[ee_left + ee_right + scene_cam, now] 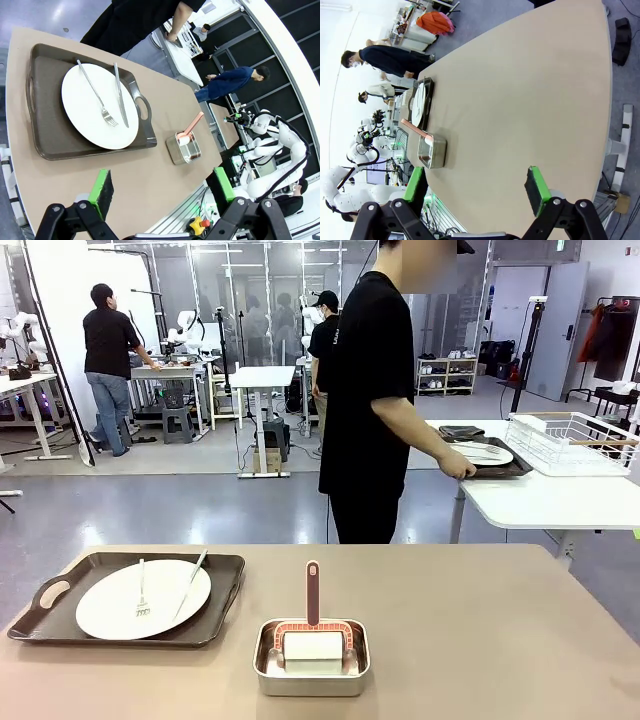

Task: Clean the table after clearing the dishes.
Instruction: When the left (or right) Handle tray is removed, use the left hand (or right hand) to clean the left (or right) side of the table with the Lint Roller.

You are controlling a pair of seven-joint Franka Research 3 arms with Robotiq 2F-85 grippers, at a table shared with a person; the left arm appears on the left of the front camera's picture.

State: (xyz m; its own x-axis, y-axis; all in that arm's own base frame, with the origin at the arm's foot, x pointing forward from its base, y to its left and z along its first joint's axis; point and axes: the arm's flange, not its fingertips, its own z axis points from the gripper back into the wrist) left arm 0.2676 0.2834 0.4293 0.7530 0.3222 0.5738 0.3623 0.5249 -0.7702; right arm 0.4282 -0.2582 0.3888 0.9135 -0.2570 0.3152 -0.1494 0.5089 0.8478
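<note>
The left gripper (162,186) and right gripper (476,186) hover above the table (480,640), jaws spread and empty. A plate (105,607) on its tray (226,575) lies left of the pan (312,684).

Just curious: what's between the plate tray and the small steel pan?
Nothing: only bare table separates tray and pan, seen in the front view.

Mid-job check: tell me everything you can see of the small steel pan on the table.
The pan is small, rectangular, round-cornered, shiny metal, sitting flat on the tan table near the robot-side edge, right of the brown tray and apart from it. Inside rests a white block in a pink frame, whose pink handle points toward the far side. Nothing else touches it.
</note>
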